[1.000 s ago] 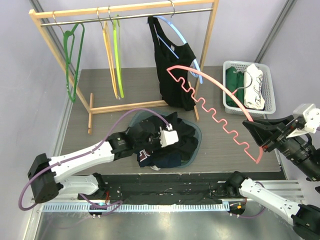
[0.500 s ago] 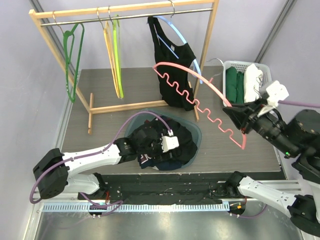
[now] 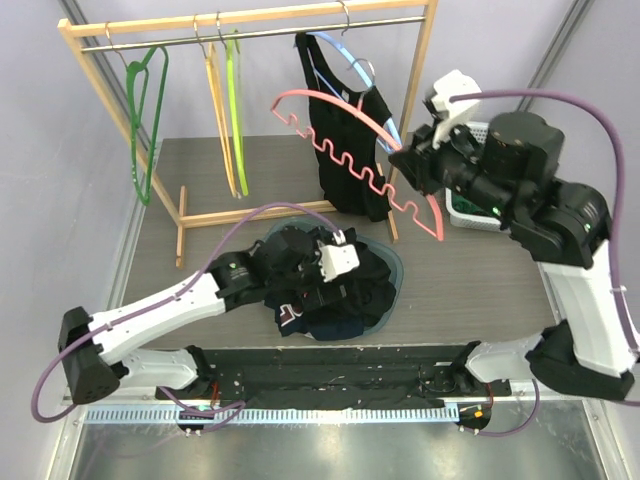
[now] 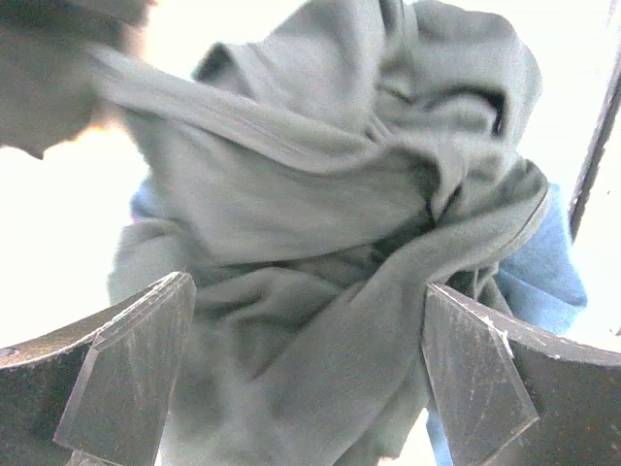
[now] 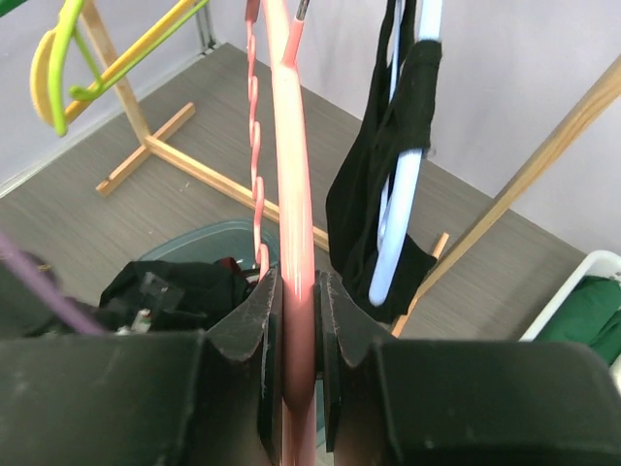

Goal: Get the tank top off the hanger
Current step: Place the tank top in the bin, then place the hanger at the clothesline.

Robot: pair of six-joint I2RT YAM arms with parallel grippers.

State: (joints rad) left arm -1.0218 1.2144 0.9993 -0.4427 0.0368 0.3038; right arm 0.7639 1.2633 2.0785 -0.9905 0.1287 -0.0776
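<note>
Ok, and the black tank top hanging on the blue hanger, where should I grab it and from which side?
Grip the black tank top at its loose lower hem, coming from the near side of the rack. Its straps loop over the blue hanger while the body hangs free below, so the hem is probably the easiest fabric to pinch.

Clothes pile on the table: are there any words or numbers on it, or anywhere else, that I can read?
No text can be read in any view.
Clothes pile: a dark blue garment at its near left edge has a small white and red print, too small to read.
Pink hanger: no lettering shows.
</note>
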